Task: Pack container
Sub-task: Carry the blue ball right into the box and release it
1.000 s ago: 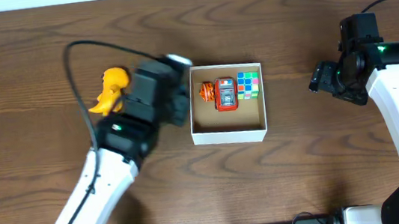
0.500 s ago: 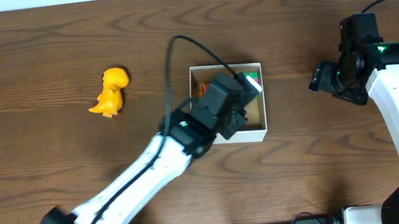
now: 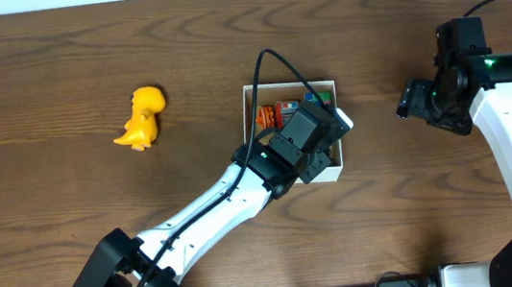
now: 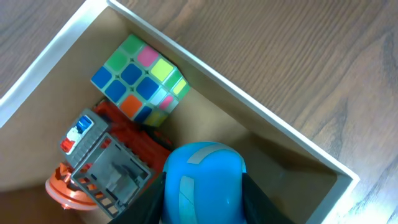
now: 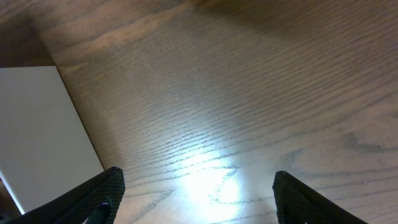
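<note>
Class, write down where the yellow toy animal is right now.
In the overhead view, the yellow toy animal lies on the table, outside the container and to its left, away from both arms.

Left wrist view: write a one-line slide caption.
Left pincer holds a blue toy over the container, which already holds a colour cube and a red-and-grey toy.

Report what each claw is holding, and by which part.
Left claw grips a blue rounded toy by its two sides, over the container. Right claw holds nothing.
</note>
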`<state>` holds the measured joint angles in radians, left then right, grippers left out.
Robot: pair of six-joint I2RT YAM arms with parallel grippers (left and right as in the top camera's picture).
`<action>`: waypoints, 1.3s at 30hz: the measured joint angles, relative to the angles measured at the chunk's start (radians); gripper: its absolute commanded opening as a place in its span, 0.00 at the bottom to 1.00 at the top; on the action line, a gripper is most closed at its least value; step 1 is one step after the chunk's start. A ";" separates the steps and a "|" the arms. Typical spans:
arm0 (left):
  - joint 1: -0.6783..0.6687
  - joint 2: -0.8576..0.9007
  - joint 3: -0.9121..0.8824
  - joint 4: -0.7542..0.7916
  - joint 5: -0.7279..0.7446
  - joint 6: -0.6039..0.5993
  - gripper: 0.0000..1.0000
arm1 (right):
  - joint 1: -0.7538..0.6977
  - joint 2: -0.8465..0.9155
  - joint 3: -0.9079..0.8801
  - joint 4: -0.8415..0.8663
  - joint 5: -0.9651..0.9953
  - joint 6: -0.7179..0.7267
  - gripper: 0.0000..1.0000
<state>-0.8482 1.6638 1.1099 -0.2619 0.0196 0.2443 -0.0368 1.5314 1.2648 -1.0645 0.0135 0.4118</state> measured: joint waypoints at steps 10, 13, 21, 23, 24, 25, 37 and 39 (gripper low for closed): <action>0.000 0.024 0.000 0.005 0.000 0.000 0.44 | 0.000 0.000 0.000 -0.004 0.000 0.000 0.79; 0.000 0.025 0.000 0.005 0.000 0.006 0.55 | 0.000 0.000 0.000 -0.004 0.000 0.000 0.79; 0.000 0.025 0.000 0.008 0.000 0.009 0.72 | 0.000 0.000 0.000 -0.005 0.000 0.000 0.79; 0.000 0.025 0.000 0.009 0.000 0.009 0.72 | 0.000 0.000 0.000 -0.005 0.000 0.000 0.79; 0.000 0.025 0.000 0.009 0.000 0.009 0.72 | 0.000 0.000 0.000 -0.005 0.000 0.000 0.79; 0.000 0.025 0.000 0.009 0.000 0.009 0.72 | 0.000 0.000 0.000 -0.004 0.000 0.000 0.79; 0.071 -0.146 0.000 -0.100 -0.058 -0.088 0.72 | 0.000 0.000 0.000 -0.005 0.000 0.000 0.79; 0.144 -0.219 0.000 -0.165 -0.064 -0.122 0.75 | 0.000 0.000 -0.001 -0.005 0.000 -0.002 0.79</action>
<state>-0.7040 1.4452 1.1099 -0.4271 -0.0444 0.1223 -0.0368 1.5314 1.2640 -1.0691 0.0135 0.4095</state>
